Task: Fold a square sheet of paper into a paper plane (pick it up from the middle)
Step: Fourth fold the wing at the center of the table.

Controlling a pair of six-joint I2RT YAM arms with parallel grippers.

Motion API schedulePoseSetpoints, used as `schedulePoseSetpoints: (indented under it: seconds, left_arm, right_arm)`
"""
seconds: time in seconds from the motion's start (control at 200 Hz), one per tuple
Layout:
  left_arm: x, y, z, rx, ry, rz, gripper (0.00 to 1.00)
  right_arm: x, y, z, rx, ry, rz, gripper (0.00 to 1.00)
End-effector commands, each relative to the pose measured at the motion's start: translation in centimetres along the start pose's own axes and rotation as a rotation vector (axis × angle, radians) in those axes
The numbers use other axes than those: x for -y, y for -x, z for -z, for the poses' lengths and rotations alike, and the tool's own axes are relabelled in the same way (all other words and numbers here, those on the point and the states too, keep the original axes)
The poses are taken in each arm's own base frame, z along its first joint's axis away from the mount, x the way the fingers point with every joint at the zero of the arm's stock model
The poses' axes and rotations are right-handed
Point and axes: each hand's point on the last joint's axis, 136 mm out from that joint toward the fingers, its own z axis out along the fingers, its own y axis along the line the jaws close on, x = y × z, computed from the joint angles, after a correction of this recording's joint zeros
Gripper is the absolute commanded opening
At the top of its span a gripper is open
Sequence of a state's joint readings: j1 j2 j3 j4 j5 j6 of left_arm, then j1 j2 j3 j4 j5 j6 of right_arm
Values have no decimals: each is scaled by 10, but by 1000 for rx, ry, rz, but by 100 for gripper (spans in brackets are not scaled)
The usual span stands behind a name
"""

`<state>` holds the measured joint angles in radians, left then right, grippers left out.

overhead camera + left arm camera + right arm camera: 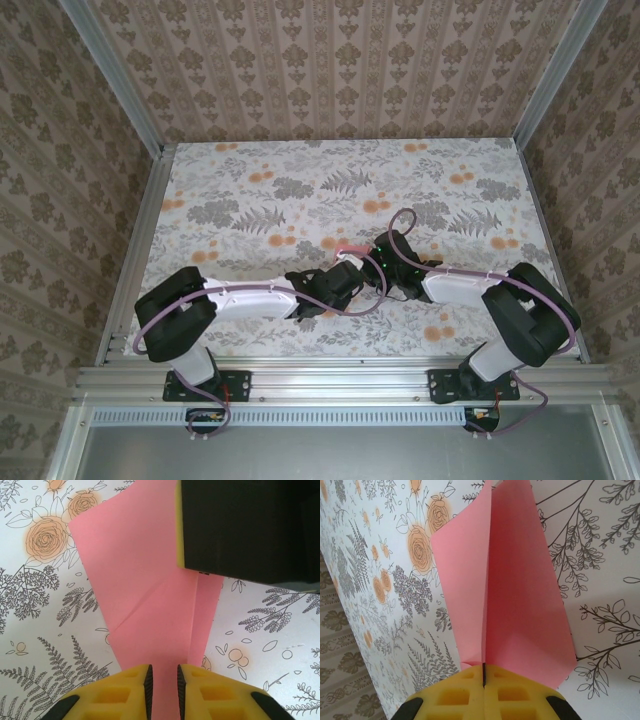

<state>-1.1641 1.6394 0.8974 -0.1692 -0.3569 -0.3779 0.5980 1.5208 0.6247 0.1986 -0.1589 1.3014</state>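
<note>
Left gripper [162,686]: jaws nearly together, slim gap, above near end of paper plane [145,595]; no pinch seen. Paper plane at table [240,190] centre, between grippers: light, thin, floppy, easily creased; best taken on centre crease. Right gripper [483,674]: clamped on that crease.

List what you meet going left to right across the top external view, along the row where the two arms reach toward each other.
left frame rail → left arm → folded pink paper → right arm → right frame rail
</note>
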Motion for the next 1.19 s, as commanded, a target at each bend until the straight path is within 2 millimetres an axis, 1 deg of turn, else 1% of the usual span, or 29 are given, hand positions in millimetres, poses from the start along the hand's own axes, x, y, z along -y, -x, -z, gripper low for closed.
schedulePoseSetpoints:
  seconds: [0.0, 0.12, 0.185, 0.275, 0.355, 0.46, 0.585, 0.665, 0.685, 0.87, 0.96, 1.035, 1.105, 1.19]
  left_arm:
    - [4, -21, -8, -67, -4, -71, 16]
    - [2, -21, -8, -60, -6, -51, 8]
    - [1, -20, -7, -53, -8, -35, 7]
    - [-2, -20, -6, -38, -32, 3, 8]
    - [-5, -18, -2, -12, -53, 32, 14]
    - [-7, -17, 2, 4, -82, 48, 22]
    - [-7, -17, 3, 0, -91, 38, 32]
    - [-6, -17, 0, -9, -90, 31, 35]
    - [-6, -18, -1, -12, -85, 29, 37]
    - [-5, -19, -8, -48, -43, -21, 42]
    - [-3, -17, -9, -47, -35, -27, 42]
    - [-6, -17, -11, -52, -10, -28, 41]
    - [-9, -18, -12, -53, 9, -25, 38]
    - [-11, -19, -12, -52, 22, -25, 31]
  right_arm:
    - [-33, 3, 2, -13, 101, 14, 7]
    - [-34, 5, 3, -15, 111, 9, 11]
    - [-34, 6, 4, -16, 116, 8, 15]
    - [-32, 7, 5, -20, 117, 15, 17]
    - [-25, 7, 7, -17, 102, 21, 21]
    - [-20, 12, 9, -12, 101, 30, 20]
    - [-27, 13, 6, -54, 121, 58, 16]
    - [-31, 11, 2, -82, 140, 57, 14]
    - [-31, 10, 1, -87, 142, 54, 14]
    - [-38, 9, -2, -104, 164, 55, 10]
    - [-40, 10, -3, -107, 168, 56, 10]
    - [-40, 10, -3, -105, 169, 55, 10]
    - [-41, 11, -2, -104, 169, 55, 10]
    - [-41, 10, -2, -108, 170, 55, 10]
